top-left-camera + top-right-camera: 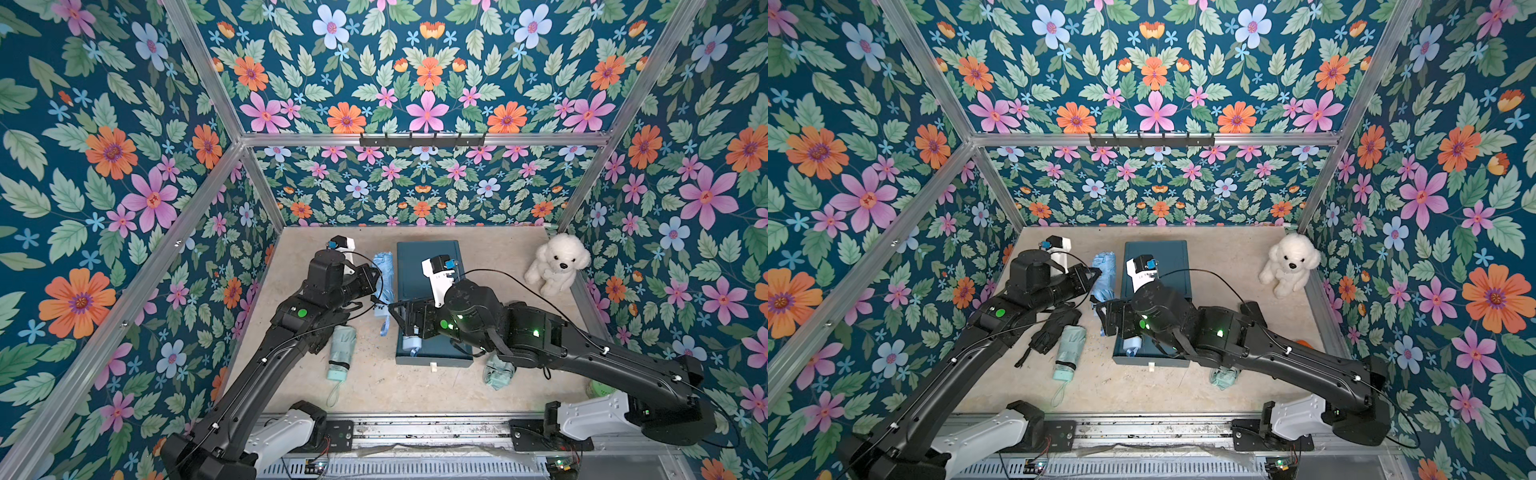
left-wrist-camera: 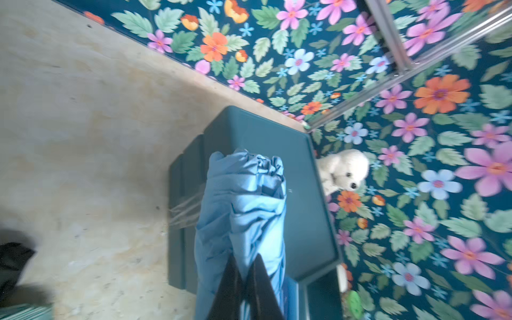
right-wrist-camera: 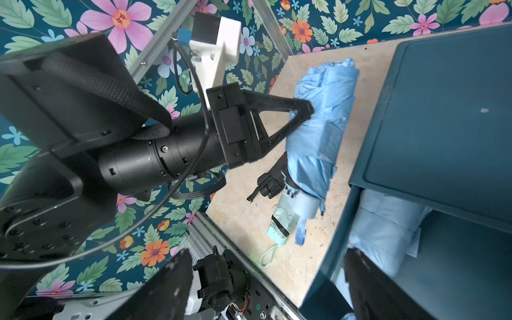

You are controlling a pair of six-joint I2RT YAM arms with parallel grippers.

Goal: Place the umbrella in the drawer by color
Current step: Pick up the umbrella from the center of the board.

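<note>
Legible text, labels, brands, numbers: none in any view.
Possible marking: faint dark marks on the white camera mount (image 1: 1140, 276), centre of the frame in a top view, too small to read.
Circuit boards (image 1: 1034, 464), lower edge of the frame: print not resolvable.

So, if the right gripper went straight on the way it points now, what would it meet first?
Most likely the handle end of the blue umbrella, which the left gripper holds. The right gripper stands open just short of it; height is hard to judge.
</note>
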